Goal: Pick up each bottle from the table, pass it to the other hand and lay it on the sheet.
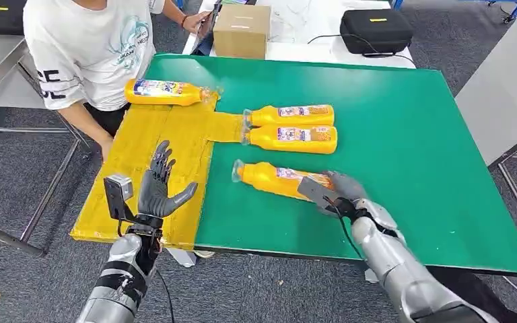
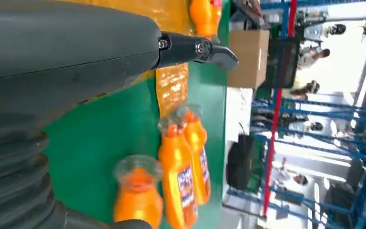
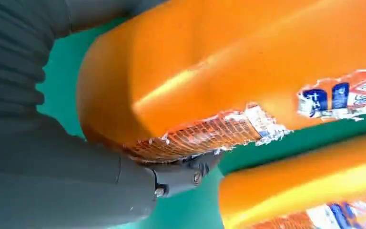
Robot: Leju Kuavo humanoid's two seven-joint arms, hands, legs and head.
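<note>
- While the right hand wraps the base end of the nearest orange plastic bottle, which lies on its side on the green table mat in the head view, the left hand hovers with fingers spread wide and holds nothing, above the yellow sheet.
- One orange bottle with a label already lies at the sheet's far end, beyond the left hand and near a person in a white shirt; two more orange bottles lie side by side just beyond the right hand. I judge one laid, one being grasped and not yet passed, two left.
- The sheet between the left hand and the laid bottle is bare, and so is the mat to the right hand's outer side, up to the table edge.
- In the left wrist view, a dark fingertip reaches over the mat, touching nothing; the paired bottles lie ahead of it.
- In the right wrist view, a finger is at the held bottle's torn label; a neighbouring bottle lies close alongside, so lifting room there looks tight.
</note>
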